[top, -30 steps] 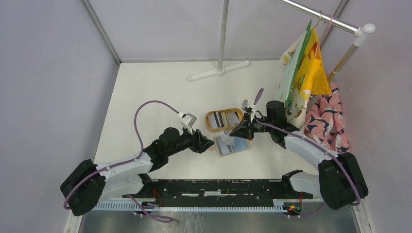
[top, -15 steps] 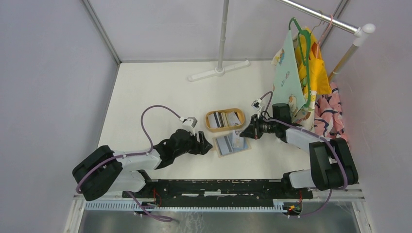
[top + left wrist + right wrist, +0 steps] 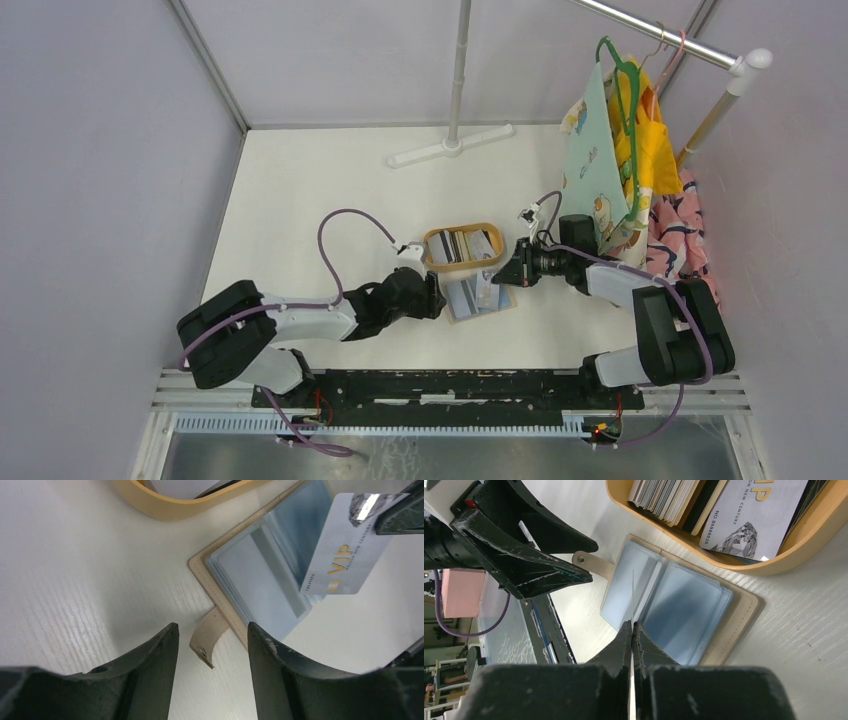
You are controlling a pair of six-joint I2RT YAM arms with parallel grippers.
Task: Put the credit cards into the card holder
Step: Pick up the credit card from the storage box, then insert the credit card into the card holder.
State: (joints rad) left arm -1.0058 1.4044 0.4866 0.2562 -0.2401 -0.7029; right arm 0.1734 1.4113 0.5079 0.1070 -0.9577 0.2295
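Observation:
The beige card holder (image 3: 478, 298) lies open on the table, its light blue sleeves (image 3: 260, 575) facing up. Its snap strap (image 3: 206, 641) sticks out between the fingers of my left gripper (image 3: 212, 630), which is open and not touching it. My right gripper (image 3: 632, 625) is shut on a pale grey credit card (image 3: 345, 545) marked VIP. It holds that card (image 3: 632, 595) edge-down over the middle sleeves of the card holder (image 3: 674, 610). Several more credit cards (image 3: 749, 515) sit in the oval wooden tray (image 3: 430, 250) just behind the holder.
A clothes rack base (image 3: 452, 148) stands at the back of the table. Hanging clothes (image 3: 620, 170) are close behind the right arm. A black rail (image 3: 450, 385) runs along the near edge.
My left gripper has come down to the card holder's strap side. The right gripper came down a little with the card, and the hanging clothes swung.

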